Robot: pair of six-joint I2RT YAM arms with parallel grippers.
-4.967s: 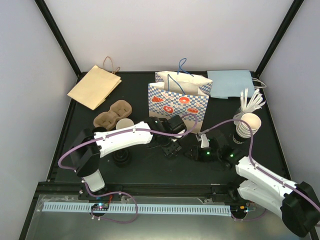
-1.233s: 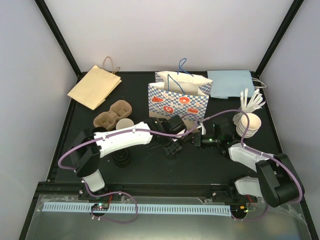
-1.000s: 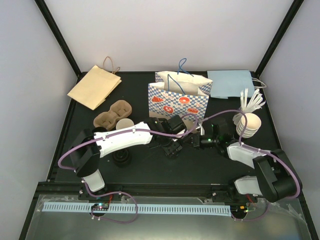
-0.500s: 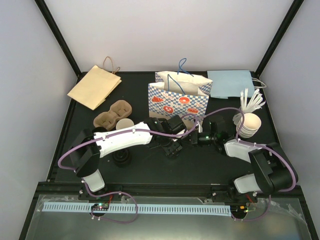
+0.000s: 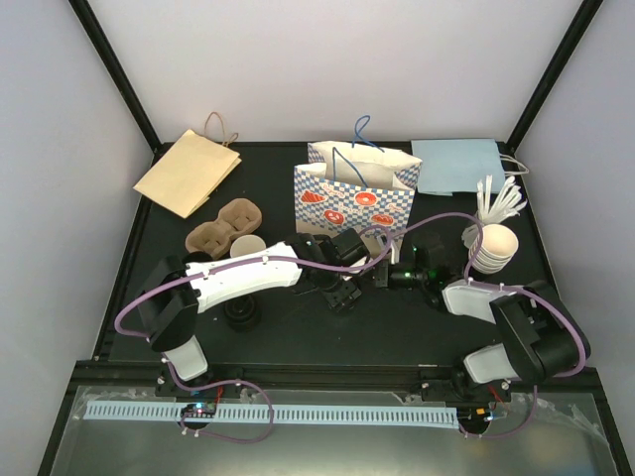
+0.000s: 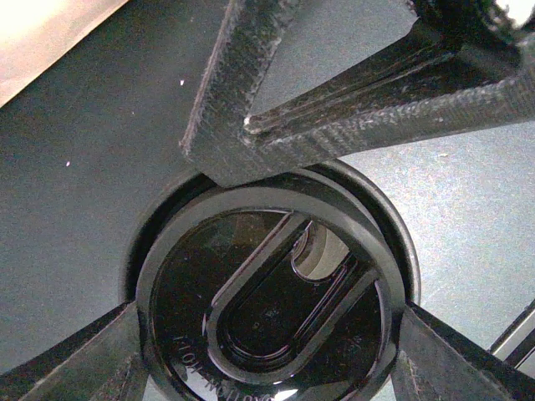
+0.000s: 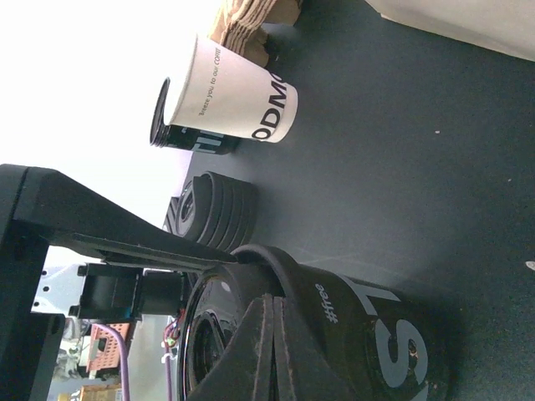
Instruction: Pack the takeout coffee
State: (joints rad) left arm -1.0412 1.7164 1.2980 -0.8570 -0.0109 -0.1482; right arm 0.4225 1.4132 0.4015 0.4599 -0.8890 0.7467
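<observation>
A black paper cup (image 7: 368, 334) with white lettering carries a black sip lid (image 6: 267, 309). My left gripper (image 6: 267, 372) holds it, one finger (image 6: 71, 363) against each side of the lid. In the top view that gripper (image 5: 342, 291) sits mid-table in front of the open checkered bag (image 5: 352, 198). My right gripper (image 7: 274, 351) is shut with nothing between its fingers. Its tips press on the lid's rim, and its fingers (image 6: 368, 92) cross the top of the left wrist view. The cup itself is hidden under the grippers in the top view.
A white cup (image 7: 234, 104) and a brown cup carrier (image 5: 220, 226) stand at the left, with a stack of black lids (image 5: 241, 312) nearer the front. Stacked white cups (image 5: 493, 246) and white stirrers (image 5: 499, 201) are at the right. A brown bag (image 5: 187, 171) and a blue bag (image 5: 456, 164) lie flat behind.
The right arm has shifted a little toward the back, and its shut gripper has come up against the cup's lid. The left arm has stayed put.
</observation>
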